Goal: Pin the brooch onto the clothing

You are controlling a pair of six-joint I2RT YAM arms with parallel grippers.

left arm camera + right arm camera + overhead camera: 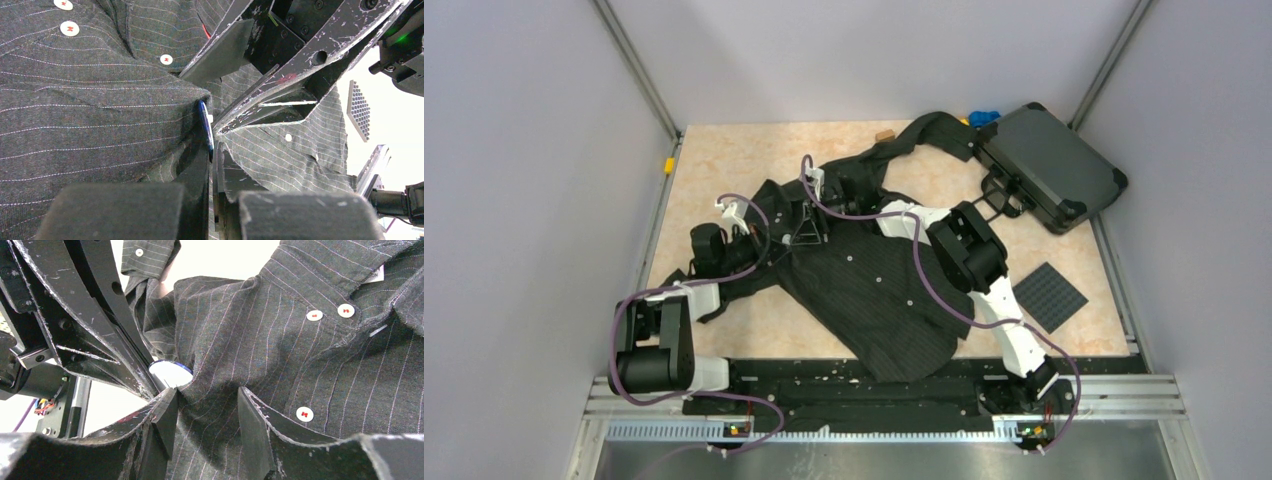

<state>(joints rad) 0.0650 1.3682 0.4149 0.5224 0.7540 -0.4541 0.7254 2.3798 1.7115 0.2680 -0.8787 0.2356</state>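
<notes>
The black pinstriped shirt (874, 290) lies spread on the table. My left gripper (802, 232) is at its collar end, shut on the small round blue brooch (205, 127), which it holds edge-on at the fingertips against a fold of the shirt (75, 100). The right wrist view shows the brooch (170, 374) as a white face with a blue rim, touching the cloth (300, 355). My right gripper (207, 392) is open, its fingers standing either side of a raised fold right next to the brooch. In the top view it (829, 195) meets the left gripper tip to tip.
A dark hard case (1049, 165) lies at the back right beside the end of a sleeve, with a bright-blue toy piece (984, 117) behind it. A grey studded plate (1049, 297) lies at the right. White buttons (345, 310) run along the placket.
</notes>
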